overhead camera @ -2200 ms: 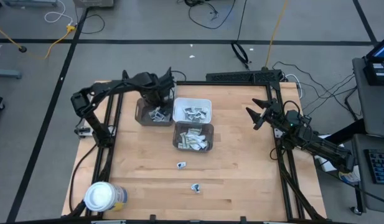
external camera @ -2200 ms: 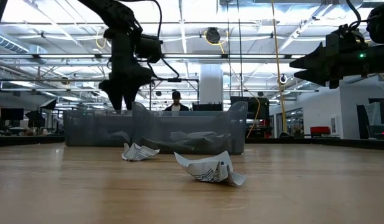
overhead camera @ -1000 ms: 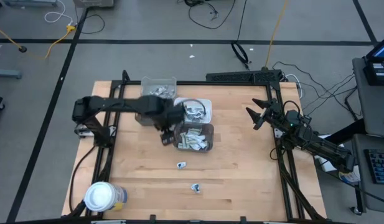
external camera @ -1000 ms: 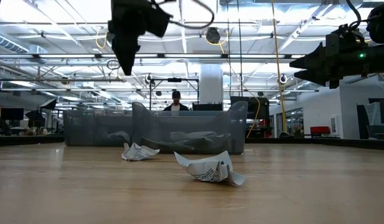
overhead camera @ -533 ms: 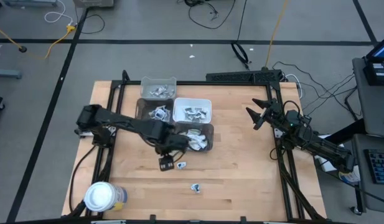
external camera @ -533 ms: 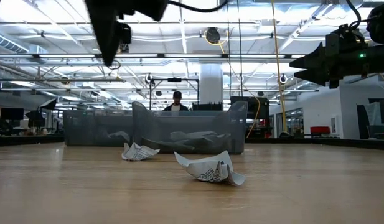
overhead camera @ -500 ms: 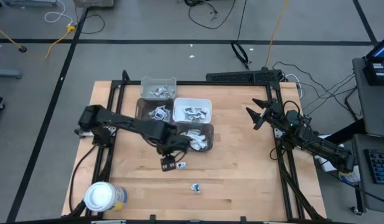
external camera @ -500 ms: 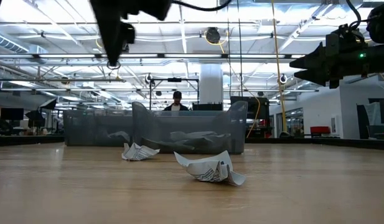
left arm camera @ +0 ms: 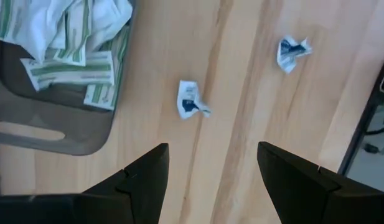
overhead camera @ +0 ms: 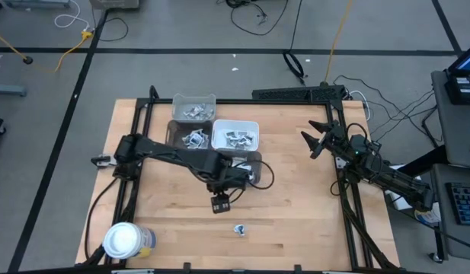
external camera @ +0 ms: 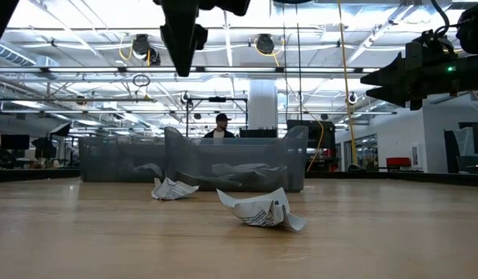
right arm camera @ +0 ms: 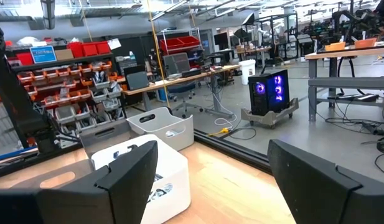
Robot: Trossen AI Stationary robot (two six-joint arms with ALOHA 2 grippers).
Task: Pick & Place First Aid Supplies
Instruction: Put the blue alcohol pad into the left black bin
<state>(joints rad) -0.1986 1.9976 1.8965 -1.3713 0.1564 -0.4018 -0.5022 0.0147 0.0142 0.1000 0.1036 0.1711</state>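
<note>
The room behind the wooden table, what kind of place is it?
Probably a robotics lab or workshop. The right wrist view shows shelving with red and orange parts bins, a workbench carrying computer monitors and a glowing desktop computer tower on the concrete floor. Cables trail across the floor around the table.

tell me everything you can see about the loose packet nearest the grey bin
The loose packet is small, white paper with dark blue print, crumpled and folded rather than flat. It lies on the bare wooden table, a short way from the grey bin of green-striped strips, touching nothing else. The left gripper hangs above it, jaws open and empty. A second crumpled packet lies farther out. From the low view it sits in front of the bins.
</note>
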